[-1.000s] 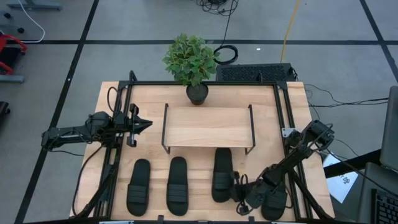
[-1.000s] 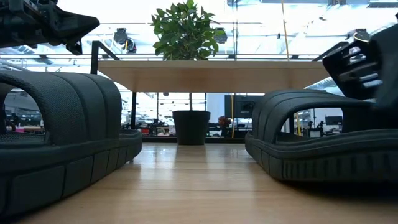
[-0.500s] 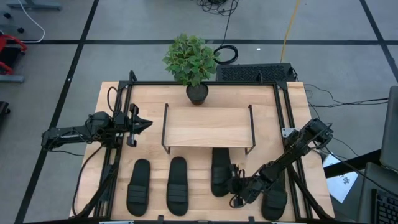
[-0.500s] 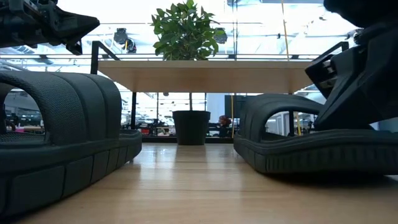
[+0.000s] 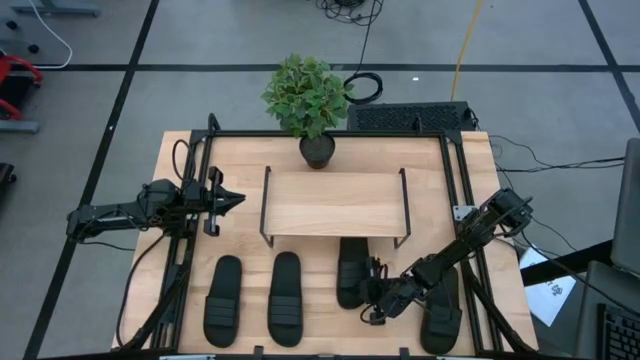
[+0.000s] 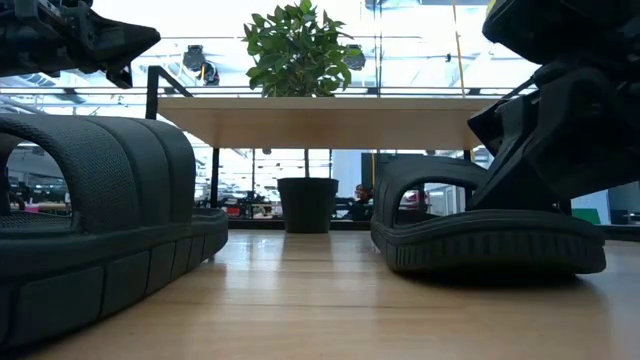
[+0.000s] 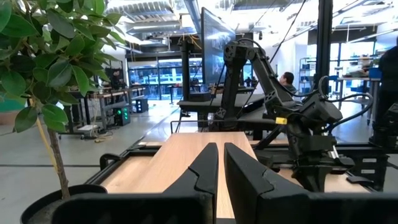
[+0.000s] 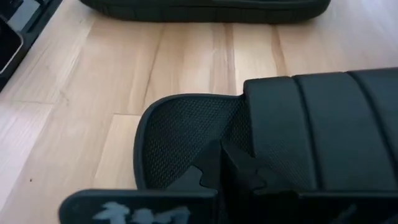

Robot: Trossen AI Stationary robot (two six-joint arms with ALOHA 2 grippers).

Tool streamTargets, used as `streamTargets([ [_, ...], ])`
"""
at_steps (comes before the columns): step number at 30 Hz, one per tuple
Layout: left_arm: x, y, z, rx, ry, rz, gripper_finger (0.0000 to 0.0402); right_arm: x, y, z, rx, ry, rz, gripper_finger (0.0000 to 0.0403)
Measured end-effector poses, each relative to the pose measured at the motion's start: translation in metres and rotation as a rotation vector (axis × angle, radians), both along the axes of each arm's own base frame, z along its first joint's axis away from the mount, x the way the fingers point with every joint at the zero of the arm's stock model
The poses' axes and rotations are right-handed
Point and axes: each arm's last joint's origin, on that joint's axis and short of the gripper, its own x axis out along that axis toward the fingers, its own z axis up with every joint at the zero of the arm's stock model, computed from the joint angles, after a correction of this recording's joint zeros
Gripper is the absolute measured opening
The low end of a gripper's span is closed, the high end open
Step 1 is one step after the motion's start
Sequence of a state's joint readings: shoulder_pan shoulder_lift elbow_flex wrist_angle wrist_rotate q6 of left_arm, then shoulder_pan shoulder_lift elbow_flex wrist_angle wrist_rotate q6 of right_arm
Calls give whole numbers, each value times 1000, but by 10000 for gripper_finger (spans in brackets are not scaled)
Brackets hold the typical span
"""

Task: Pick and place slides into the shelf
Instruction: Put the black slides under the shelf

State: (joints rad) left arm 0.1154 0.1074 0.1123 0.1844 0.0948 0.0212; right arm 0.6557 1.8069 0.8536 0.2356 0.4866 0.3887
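Shut at the toe end of the third slide [image 5: 352, 270], my right gripper [image 5: 377, 300] is dragging it further under the shelf [image 5: 334, 203]; left gripper [image 5: 232, 200], nearly closed and empty, is waiting beside the shelf.

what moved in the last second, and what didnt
The right gripper, shut at the toe end of the third slide, has swung leftward, pushing that slide left and further under the shelf. The fourth slide, once under the arm, now shows more. The left gripper, the two left slides and the plant stayed put.
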Motion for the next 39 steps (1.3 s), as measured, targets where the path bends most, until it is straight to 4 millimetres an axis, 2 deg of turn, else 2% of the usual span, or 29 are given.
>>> streamTargets([
  [9, 0, 0, 0, 0, 0, 0, 31, -11, 14, 17, -65, -59, 141, 0],
  [15, 0, 0, 0, 0, 0, 0, 31, -22, 15, 45, -72, -106, 179, 0],
  [21, 0, 0, 0, 0, 0, 0, 31, -42, 12, 77, -138, -128, 276, 0],
  [24, 0, 0, 0, 0, 0, 0, 31, -59, 4, 92, -173, -87, 327, 0],
  [26, 0, 0, 0, 0, 0, 0, 31, -69, -3, 105, -183, -100, 289, 0],
  [30, 0, 0, 0, 0, 0, 0, 31, -92, -16, 135, -206, -194, 210, 0],
  [34, 0, 0, 0, 0, 0, 0, 31, -114, -23, 160, -177, -287, 255, 0],
  [37, 0, 0, 0, 0, 0, 0, 31, -125, -30, 172, -173, -349, 295, 0],
  [39, 0, 0, 0, 0, 0, 0, 31, -130, -37, 172, -179, -392, 305, 0],
])
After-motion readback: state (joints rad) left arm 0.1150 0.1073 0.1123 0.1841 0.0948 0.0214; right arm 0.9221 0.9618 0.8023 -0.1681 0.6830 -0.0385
